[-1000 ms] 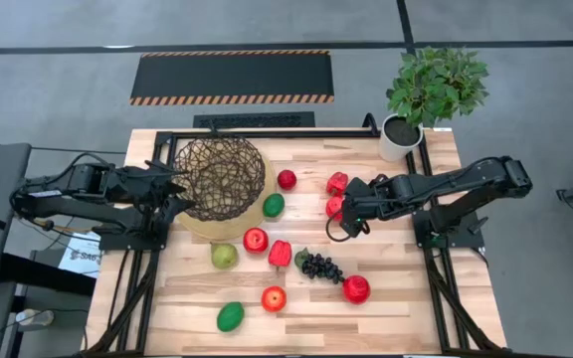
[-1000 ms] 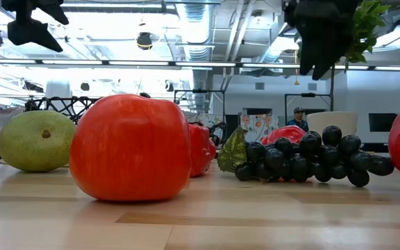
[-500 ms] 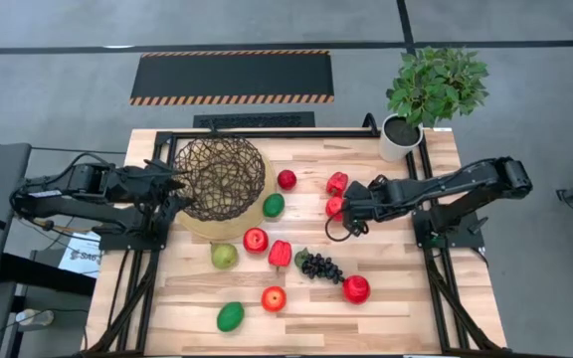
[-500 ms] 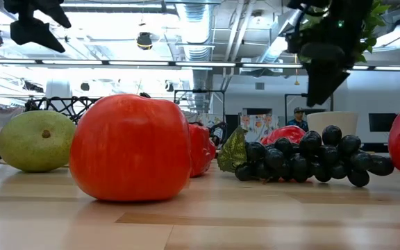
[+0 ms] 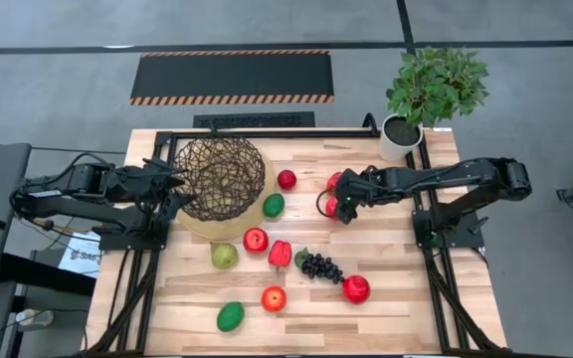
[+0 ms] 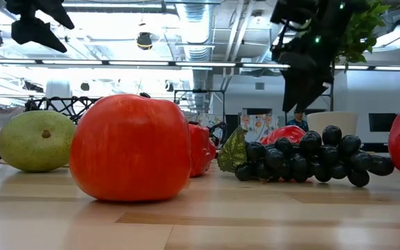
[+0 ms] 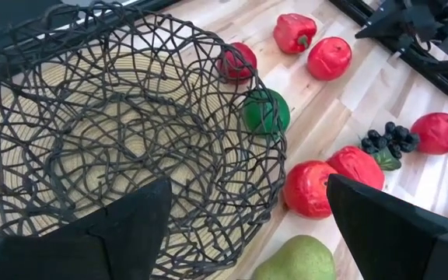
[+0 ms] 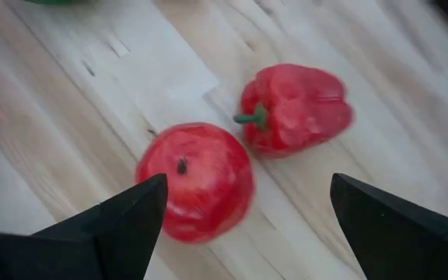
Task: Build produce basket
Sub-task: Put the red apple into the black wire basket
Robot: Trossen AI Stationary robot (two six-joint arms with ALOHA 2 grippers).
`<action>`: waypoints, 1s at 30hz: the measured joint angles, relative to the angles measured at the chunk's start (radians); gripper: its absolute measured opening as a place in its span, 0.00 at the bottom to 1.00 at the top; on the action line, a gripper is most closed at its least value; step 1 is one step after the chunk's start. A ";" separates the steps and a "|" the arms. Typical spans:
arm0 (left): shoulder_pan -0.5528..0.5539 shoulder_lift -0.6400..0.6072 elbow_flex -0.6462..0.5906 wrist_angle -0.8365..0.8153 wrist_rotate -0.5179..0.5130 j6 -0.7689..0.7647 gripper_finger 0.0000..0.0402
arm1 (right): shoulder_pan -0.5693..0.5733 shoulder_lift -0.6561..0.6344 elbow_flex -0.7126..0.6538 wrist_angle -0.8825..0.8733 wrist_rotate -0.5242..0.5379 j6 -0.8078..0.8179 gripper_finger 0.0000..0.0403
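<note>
The dark open-weave basket [image 5: 223, 177] stands on its tan base at the table's far left. My left gripper [image 5: 174, 187] waits open at the basket's left rim [image 7: 208, 233]. Produce lies spread over the table: red apples [image 5: 256, 240], a green oval [image 5: 274, 205], a pear [image 5: 224, 256], a red pepper [image 5: 280, 253] and dark grapes [image 5: 319, 266]. My right gripper [image 5: 335, 200] hangs open, pointing steeply down, just above a red apple [image 8: 195, 180] and a second red pepper [image 8: 294, 109]. It touches neither. My left gripper has its open fingers well above the basket's left rim [image 7: 232, 225]. They do not touch the weave.
A potted plant [image 5: 428, 94] in a white pot stands at the far right corner. More produce lies near the front edge: a red apple [image 5: 356, 288], another apple [image 5: 274, 298] and a green oval [image 5: 230, 316]. A black frame [image 5: 267, 132] runs along the table's far edge.
My right gripper has gone toward the table's far edge and a little left while sinking, and now hangs over the apple and pepper on the right. Its fingers have stayed open.
</note>
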 joint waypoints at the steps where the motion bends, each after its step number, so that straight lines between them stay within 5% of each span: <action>1: 0.000 0.000 0.000 0.000 0.000 0.000 0.82 | -0.006 0.000 -0.018 0.029 -0.018 0.000 0.94; 17: 0.000 0.000 0.000 -0.001 -0.047 0.023 0.82 | 0.016 0.003 -0.108 0.232 -0.038 0.000 0.94; 30: 0.000 0.000 0.000 -0.002 -0.060 0.041 0.82 | 0.020 0.003 -0.111 0.219 -0.031 0.060 0.94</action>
